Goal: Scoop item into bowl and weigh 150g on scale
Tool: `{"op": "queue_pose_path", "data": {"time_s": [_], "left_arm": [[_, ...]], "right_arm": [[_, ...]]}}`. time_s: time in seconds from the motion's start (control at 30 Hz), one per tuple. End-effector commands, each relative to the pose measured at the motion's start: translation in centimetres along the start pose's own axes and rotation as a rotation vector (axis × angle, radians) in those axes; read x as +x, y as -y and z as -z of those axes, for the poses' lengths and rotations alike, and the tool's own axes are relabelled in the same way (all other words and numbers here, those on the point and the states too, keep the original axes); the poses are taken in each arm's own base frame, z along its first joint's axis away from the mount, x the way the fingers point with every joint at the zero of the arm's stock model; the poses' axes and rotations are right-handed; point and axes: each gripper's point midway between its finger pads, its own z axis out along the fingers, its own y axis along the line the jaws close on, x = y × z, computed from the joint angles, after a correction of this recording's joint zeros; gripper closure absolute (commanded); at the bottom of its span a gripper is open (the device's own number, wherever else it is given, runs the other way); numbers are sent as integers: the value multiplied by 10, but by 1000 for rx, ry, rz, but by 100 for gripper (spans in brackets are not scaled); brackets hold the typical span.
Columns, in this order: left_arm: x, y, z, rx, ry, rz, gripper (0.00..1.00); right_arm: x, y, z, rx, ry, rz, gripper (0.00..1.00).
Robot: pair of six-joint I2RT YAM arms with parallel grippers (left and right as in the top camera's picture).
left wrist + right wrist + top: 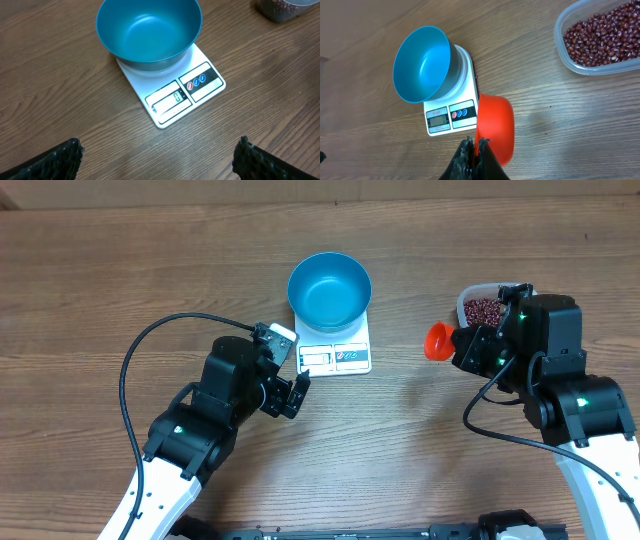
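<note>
Left gripper: fingers spread wide, holding nothing, hovering near the scale's display edge.
Right gripper: fingers pressed together on the scoop's handle; the red cup sticks out in front, between tub and scale, and no beans show in it.
Beans: heaped in the clear tub at the far right of the table, well apart from the bowl.
Bowl: blue, empty, upright on the scale, overhanging its plate.
Risk, spill: the pinch on the narrow handle looks slim; a loaded cup may twist and shed beans over the bare wood on the way to the bowl.
Risk, knock: the scoop striking the bowl's rim could shift the bowl on the scale and upset the reading.
Risk, overshoot: a full pour late on could pass the target weight.
Writing: the display shows a faint mark, too small to read; red and blue round buttons sit beside it, with no legible brand or label.
</note>
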Motion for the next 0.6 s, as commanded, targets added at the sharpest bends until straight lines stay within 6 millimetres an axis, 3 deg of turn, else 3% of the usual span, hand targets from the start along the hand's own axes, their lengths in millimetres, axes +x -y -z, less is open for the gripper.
{"op": "queue_pose_path", "data": {"time_s": [0.0, 0.23, 0.57], "left_arm": [[1, 0, -2, 3, -1, 12, 1], [-21, 1, 2, 11, 87, 7, 0], [-66, 6, 33, 39, 190, -1, 1]], "right_arm": [[-9, -5, 7, -17, 32, 3, 96], [-8, -5, 7, -16, 29, 3, 96], [-9, -5, 7, -16, 29, 3, 96]]}}
